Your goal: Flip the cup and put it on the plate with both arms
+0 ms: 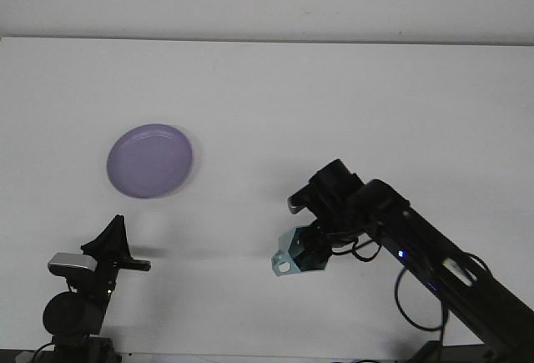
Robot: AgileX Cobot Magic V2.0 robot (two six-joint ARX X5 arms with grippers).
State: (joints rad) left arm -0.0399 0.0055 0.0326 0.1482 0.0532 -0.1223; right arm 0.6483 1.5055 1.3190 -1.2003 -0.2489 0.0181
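A pale teal cup [297,256] with a handle hangs low over the table, right of centre near the front, and my right gripper [314,244] is shut on it. The right arm stretches in from the lower right corner. A purple plate [149,160] lies flat on the white table at the left, well apart from the cup. My left gripper [111,242] rests at the front left, below the plate, pointing roughly level with nothing in it; its fingers look shut.
The white table [267,96] ends at a grey wall along the back. Cables hang from the right arm [442,259] near the front right corner.
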